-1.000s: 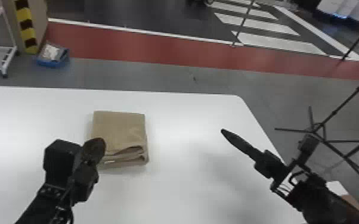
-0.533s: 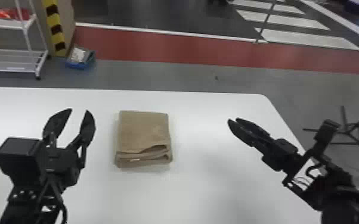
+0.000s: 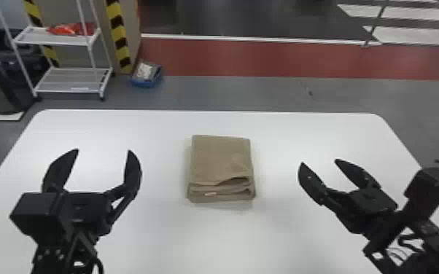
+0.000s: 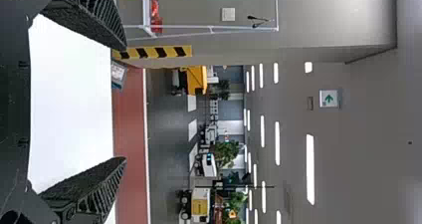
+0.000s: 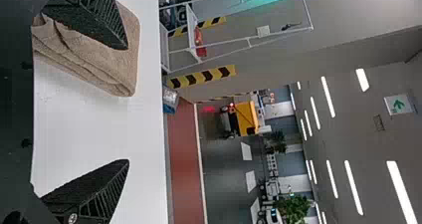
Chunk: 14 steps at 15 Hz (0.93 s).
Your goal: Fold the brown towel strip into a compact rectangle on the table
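The brown towel (image 3: pixel 220 160) lies folded into a compact, nearly square stack on the table, its layered edge facing the robot. To its left, apart from it, my left gripper (image 3: pixel 104 151) is open with nothing between its fingers. My right gripper (image 3: pixel 319 162) is open on the towel's right side, not touching it. In the left wrist view, my left gripper (image 4: pixel 124 103) has white tabletop between its spread fingers. The right wrist view has the towel (image 5: pixel 119 67) partly behind one finger of my open right gripper (image 5: pixel 128 104).
The white table (image 3: pixel 138 124) has rounded far corners. Beyond it on the floor stand a white wire shelf (image 3: pixel 71 80) and a blue bin (image 3: pixel 146 78) at the left, with a red floor strip (image 3: pixel 266 60) running across behind.
The head view has swung left, shifting the scene rightward. Both grippers, whose fingers were together, have spread open. The left gripper has moved away from beside the towel; the towel keeps its folded shape.
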{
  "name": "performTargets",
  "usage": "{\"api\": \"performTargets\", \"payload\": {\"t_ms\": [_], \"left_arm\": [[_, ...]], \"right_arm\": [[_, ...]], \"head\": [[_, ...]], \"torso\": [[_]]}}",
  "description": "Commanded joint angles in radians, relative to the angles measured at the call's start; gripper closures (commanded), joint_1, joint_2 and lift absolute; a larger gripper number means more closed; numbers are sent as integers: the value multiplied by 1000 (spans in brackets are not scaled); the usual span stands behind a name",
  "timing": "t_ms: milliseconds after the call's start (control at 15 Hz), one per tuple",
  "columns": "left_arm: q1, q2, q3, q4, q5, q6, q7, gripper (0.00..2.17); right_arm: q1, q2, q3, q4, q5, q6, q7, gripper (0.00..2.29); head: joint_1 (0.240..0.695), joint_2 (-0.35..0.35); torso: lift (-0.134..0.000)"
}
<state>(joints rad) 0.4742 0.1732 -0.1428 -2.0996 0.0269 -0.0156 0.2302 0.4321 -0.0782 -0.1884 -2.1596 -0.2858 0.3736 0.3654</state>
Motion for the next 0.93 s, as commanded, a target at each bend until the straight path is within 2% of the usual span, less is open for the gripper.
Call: {"api": "performTargets", "payload": {"t_ms": [0, 67, 200, 267, 533, 667, 867], "left_arm": [[24, -3, 23, 3, -1, -34, 0, 22], [30, -3, 28, 4, -1, -59, 0, 22], [47, -3, 49, 4, -1, -99, 0, 22], [55, -3, 57, 6, -1, -126, 0, 22], [69, -4, 48, 15, 11, -123, -22, 22], [80, -4, 40, 15, 11, -123, -77, 22], [87, 0, 39, 15, 13, -117, -100, 22]], "right_arm": [[34, 29, 20, -3, -4, -52, -40, 63], [50, 43, 20, -9, -4, -80, -75, 63], [74, 60, 14, -2, -12, -113, -77, 63], [91, 60, 15, 14, 4, -221, -62, 63], [140, 58, 32, 27, 30, -359, -59, 63], [165, 58, 38, 29, 37, -436, -59, 66], [183, 58, 32, 21, 34, -442, -60, 66]], "head": [[695, -46], [695, -27], [695, -23], [695, -21], [695, -16], [695, -21], [695, -49]], "torso": [[-117], [-117], [-117], [-117], [-117], [-117], [-117]]}}
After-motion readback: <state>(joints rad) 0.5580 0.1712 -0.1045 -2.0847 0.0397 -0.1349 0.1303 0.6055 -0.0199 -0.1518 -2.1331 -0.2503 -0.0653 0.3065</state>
